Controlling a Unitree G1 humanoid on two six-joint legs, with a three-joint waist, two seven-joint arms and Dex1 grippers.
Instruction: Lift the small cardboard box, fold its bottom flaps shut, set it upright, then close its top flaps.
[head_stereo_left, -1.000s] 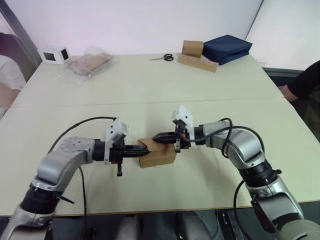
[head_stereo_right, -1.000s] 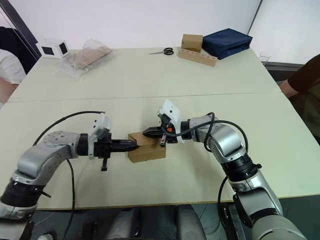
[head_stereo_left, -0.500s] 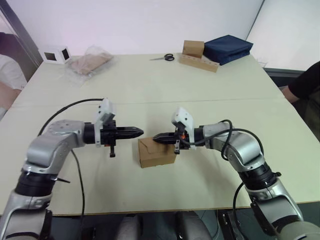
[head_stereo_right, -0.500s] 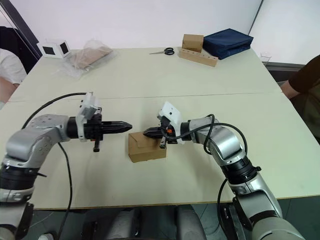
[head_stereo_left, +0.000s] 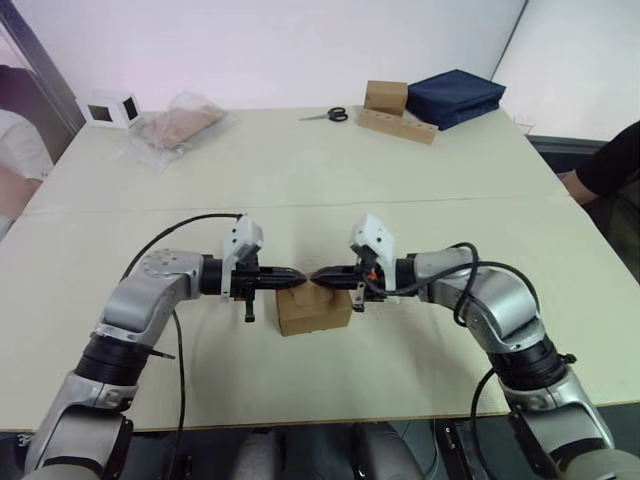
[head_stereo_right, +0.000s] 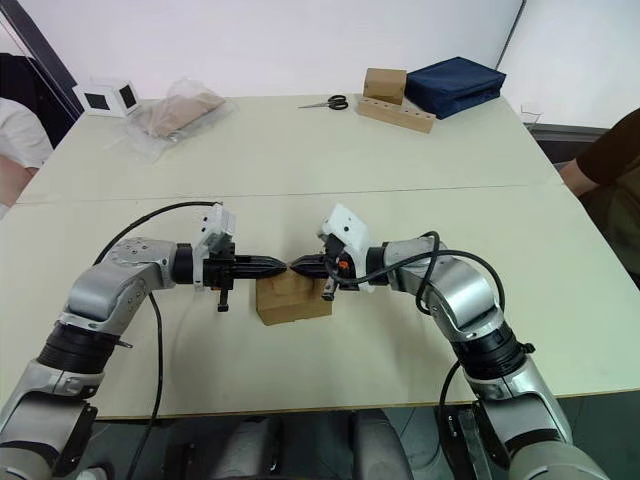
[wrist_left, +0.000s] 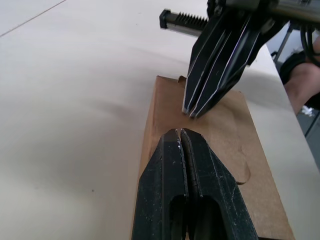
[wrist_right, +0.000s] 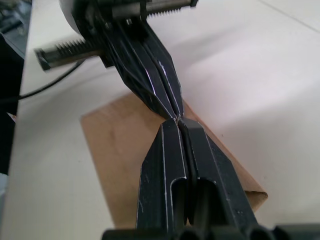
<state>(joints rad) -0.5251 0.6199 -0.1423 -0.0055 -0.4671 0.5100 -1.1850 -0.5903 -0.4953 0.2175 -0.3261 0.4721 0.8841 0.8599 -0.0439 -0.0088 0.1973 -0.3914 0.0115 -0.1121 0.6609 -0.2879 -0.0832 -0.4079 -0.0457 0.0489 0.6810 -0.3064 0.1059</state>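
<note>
1. Since half a second ago, the left gripper (head_stereo_left: 292, 277) has been brought back in from the robot's left, where it was held apart from the carton; its tip is now set just short of the right gripper (head_stereo_left: 322, 277), which is kept where it was.
2. From the left eye, the small cardboard box (head_stereo_left: 312, 311) is seen resting on the table (head_stereo_left: 300, 180) near the front edge, between the two arms, with both gripper tips held over its upper face. A white cube with dark windows (head_stereo_left: 107, 108), a clear bag (head_stereo_left: 175, 125), scissors (head_stereo_left: 328, 116), a tan carton (head_stereo_left: 385, 97) on a holed wooden bar (head_stereo_left: 397, 126) and a navy pouch (head_stereo_left: 453, 97) are ranged along the far edge.
3. From the right eye, the same layout is shown; a person's arm (head_stereo_right: 602, 160) is seen at the table's right side.
4. In the left wrist view, the left gripper's fingers (wrist_left: 165, 175) are pressed together with nothing between them, over the box's top; the right gripper's tip is met nearly point to point.
5. In the right wrist view, the right gripper's fingers (wrist_right: 165, 165) are likewise closed on nothing, above the brown top face.
</note>
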